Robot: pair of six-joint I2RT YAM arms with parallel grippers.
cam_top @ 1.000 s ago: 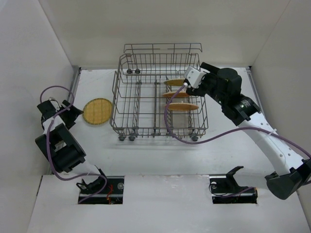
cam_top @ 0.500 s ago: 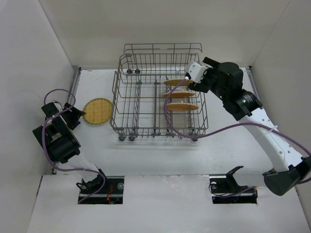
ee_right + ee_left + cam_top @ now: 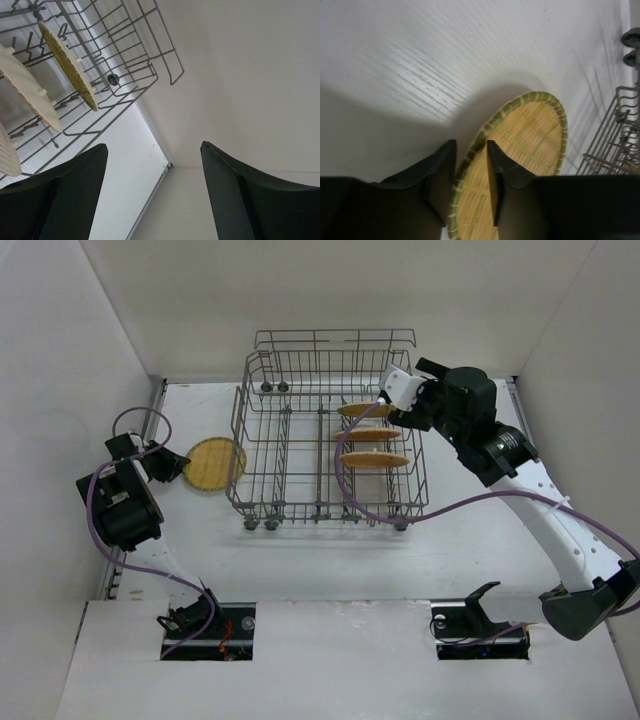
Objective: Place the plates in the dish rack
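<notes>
A round woven yellow plate (image 3: 215,463) lies left of the grey wire dish rack (image 3: 240,430), one edge raised. My left gripper (image 3: 178,465) is shut on its near rim; in the left wrist view the gripper (image 3: 470,150) has one finger on each side of the plate (image 3: 530,135). Three plates stand on edge in the rack's right half (image 3: 362,410) (image 3: 366,434) (image 3: 375,460). My right gripper (image 3: 395,390) hangs open and empty above the rack's back right corner. In the right wrist view the gripper (image 3: 152,150) points past the rack (image 3: 150,50) and three standing plates (image 3: 67,65) (image 3: 30,85).
White walls close in the table on the left, back and right. The rack's wheels (image 3: 260,525) stand along its near side. The rack's edge (image 3: 615,145) is just right of the held plate. Purple cables trail from both arms.
My left gripper has moved right to the loose plate and closed on its rim; the plate has shifted toward the rack. The right arm has drawn slightly back from the rack's plates.
</notes>
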